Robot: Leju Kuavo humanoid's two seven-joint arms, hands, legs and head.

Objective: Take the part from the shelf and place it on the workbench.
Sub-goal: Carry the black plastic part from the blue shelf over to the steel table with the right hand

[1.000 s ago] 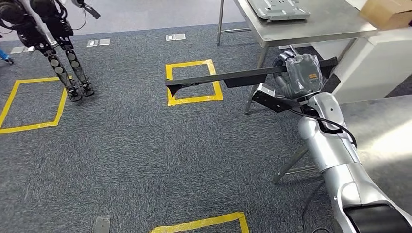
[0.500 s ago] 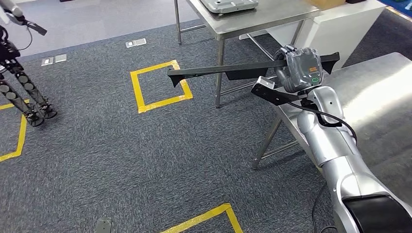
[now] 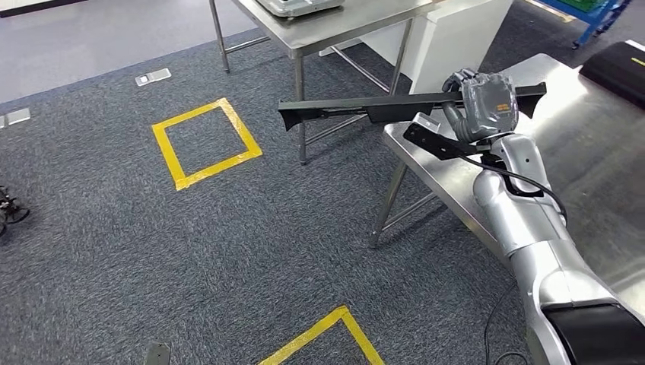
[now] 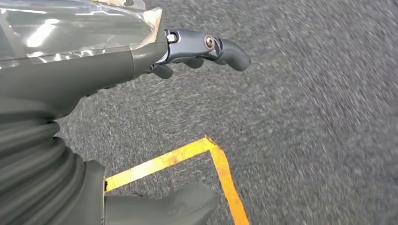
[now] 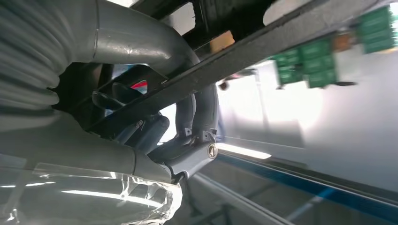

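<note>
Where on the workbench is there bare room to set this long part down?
The steel workbench under the right hand is bare from its near corner back past the arm. A black object sits at its far right end. The far table carries a grey tray.

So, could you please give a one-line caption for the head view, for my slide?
Right hand holds a long black part level above the steel workbench, beside grey carpet with yellow tape squares.
</note>
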